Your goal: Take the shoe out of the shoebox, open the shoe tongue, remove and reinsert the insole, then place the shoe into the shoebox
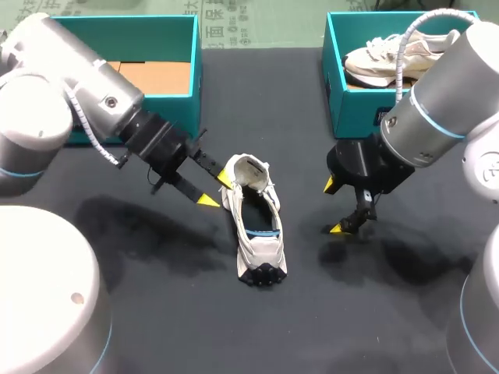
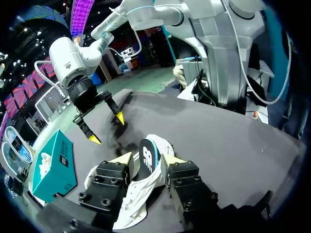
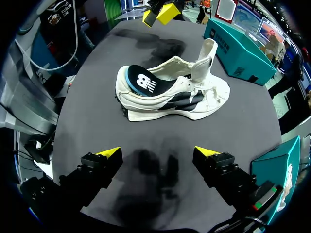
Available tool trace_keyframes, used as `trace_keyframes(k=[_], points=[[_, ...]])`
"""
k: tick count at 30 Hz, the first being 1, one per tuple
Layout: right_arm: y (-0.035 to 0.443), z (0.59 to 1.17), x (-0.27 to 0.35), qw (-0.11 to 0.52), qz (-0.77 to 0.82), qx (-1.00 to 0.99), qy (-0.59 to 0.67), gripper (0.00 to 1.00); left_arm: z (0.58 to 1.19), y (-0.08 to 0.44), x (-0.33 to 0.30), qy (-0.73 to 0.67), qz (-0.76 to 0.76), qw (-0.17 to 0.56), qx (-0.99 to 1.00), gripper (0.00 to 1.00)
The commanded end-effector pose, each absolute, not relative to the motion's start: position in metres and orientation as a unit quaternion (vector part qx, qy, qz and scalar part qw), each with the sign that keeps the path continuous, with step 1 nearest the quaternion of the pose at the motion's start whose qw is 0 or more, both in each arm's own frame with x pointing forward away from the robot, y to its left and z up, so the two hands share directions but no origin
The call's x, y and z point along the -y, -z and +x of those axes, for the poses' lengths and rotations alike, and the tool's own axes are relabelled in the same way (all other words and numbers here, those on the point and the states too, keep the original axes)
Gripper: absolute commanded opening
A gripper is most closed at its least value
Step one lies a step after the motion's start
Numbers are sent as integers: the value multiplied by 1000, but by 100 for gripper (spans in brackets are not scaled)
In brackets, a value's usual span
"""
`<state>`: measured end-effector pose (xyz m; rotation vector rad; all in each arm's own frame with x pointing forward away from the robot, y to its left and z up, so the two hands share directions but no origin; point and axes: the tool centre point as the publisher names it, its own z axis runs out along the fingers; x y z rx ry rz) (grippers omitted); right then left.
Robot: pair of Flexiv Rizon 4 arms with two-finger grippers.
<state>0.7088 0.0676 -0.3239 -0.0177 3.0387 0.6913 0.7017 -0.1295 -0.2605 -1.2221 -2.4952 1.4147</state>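
Dark table [image 1: 179, 312], viewed from behind the robot. Nearest, at mid-table and outside both boxes, lies the white shoe [image 1: 253, 222], heel toward the robot. Its dark insole [image 1: 263, 273] pokes up from the heel end, and its tongue [image 1: 247, 167] is folded open at the far end. The left gripper [image 1: 216, 189], on an arm slanting in from the left, hangs just beside the tongue end, fingers apart and gripping nothing. The right gripper [image 1: 334, 206] points down at bare table to the shoe's right, fingers spread wide and likewise unladen. The right wrist view shows the tongue standing upright. The left wrist view shows the insole ahead, through the gap between its fingertips [image 2: 124, 158]. Farthest are the left shoebox [image 1: 168, 31], showing its cardboard floor, and the right shoebox [image 1: 351, 109], partly masked by the right arm and holding a second shoe [image 1: 390, 54].
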Motion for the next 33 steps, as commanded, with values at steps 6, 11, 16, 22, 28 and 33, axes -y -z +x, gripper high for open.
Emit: trace_keyframes(k=[6, 11, 16, 22, 28, 33], points=[[305, 706, -35, 33, 19, -978, -205, 100, 710, 250, 130, -326, -488, 169, 792, 0], [294, 707, -2, 47, -22, -973, -226, 100, 712, 250, 126, -240, -511, 236, 791, 0], [294, 707, -2, 47, -22, -973, -226, 100, 712, 250, 126, -240, -511, 236, 791, 0], [294, 707, -2, 47, -22, -973, -226, 100, 712, 250, 126, -240, -511, 236, 791, 0], [294, 707, -2, 47, -22, -973, -226, 100, 723, 259, 139, -202, -557, 246, 767, 0], [286, 701, 9, 59, -1, -973, -224, 100, 721, 262, 141, -168, -601, 242, 743, 0]])
